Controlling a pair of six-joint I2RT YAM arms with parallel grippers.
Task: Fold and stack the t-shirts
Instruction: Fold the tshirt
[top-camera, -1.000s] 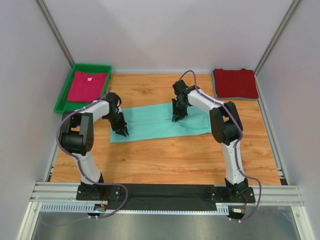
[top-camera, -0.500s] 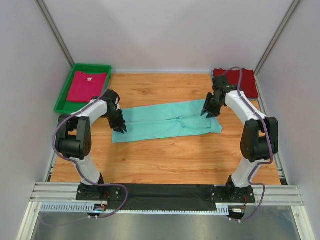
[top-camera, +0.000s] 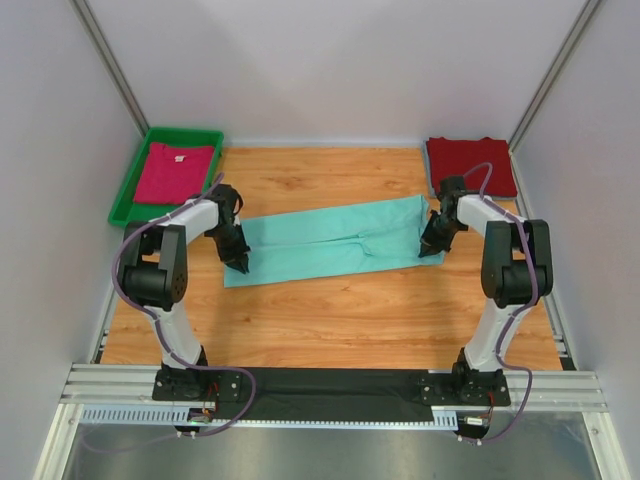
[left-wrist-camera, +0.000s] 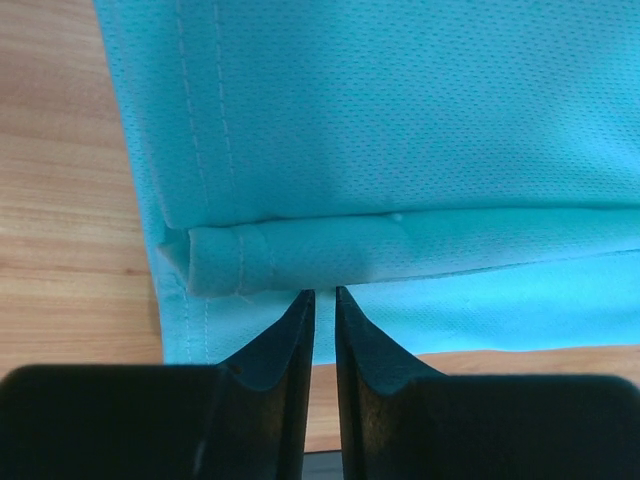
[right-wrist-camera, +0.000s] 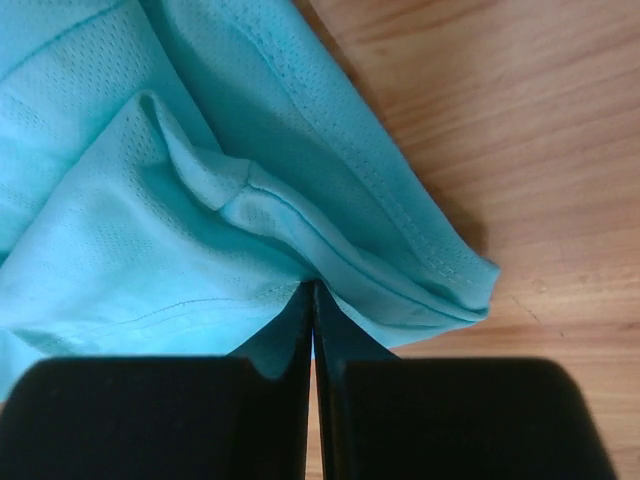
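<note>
Wood table (top-camera: 330, 310): teal shirt (top-camera: 330, 238) mid-fold, nothing stacked

Table carried three shirts. Teal shirt lay mid-table as a long folded strip, with the cross-folds left to do. Red shirt (top-camera: 470, 166) sat folded at far right. Pink shirt (top-camera: 175, 170) lay in the tray (top-camera: 128, 200). Left gripper (left-wrist-camera: 320, 295) was nearly closed, just over the teal shirt's left end. Right gripper (right-wrist-camera: 312, 290) was clamped on its right hem. Count: shirts 3, tray 1, grippers 2.

Left arm (top-camera: 172, 330) and right arm (top-camera: 478, 325): white links, bulky black joints, a looping purple cable (top-camera: 118, 270) on each. Left gripper (left-wrist-camera: 322, 292) and right gripper (right-wrist-camera: 312, 288): smooth black tapered fingers (left-wrist-camera: 265, 380), probably plastic.
</note>
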